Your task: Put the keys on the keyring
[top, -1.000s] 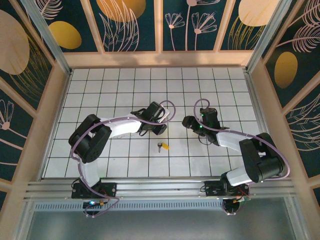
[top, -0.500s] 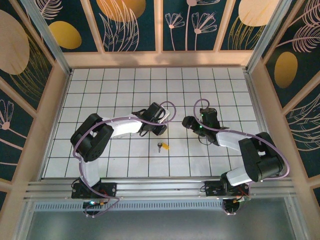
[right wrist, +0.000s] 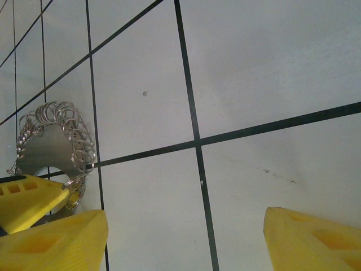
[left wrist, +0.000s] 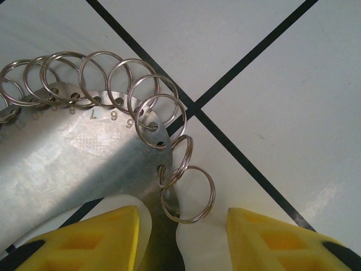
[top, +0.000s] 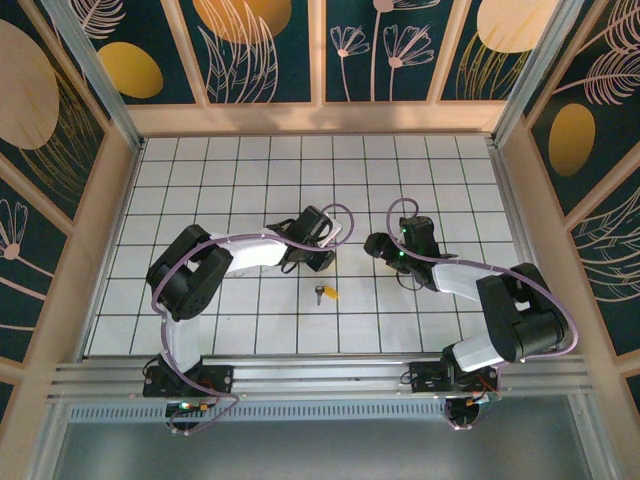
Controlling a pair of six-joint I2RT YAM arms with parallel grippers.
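Steel keyring plate (left wrist: 67, 164) at parted left fingers (left wrist: 84, 237), right fingers (right wrist: 316, 243) parted, key (top: 322, 293) apart

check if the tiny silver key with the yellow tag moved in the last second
No. The tiny silver key with the yellow tag sits in the same white tile.

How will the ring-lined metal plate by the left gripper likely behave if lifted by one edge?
The metal plate looks like thin flat sheet, so it probably stays stiff but, lying flush on the tile, may be hard to get under. Its split rings hang loosely through edge holes, so they would likely swing and rattle. Its shine suggests slipperiness.
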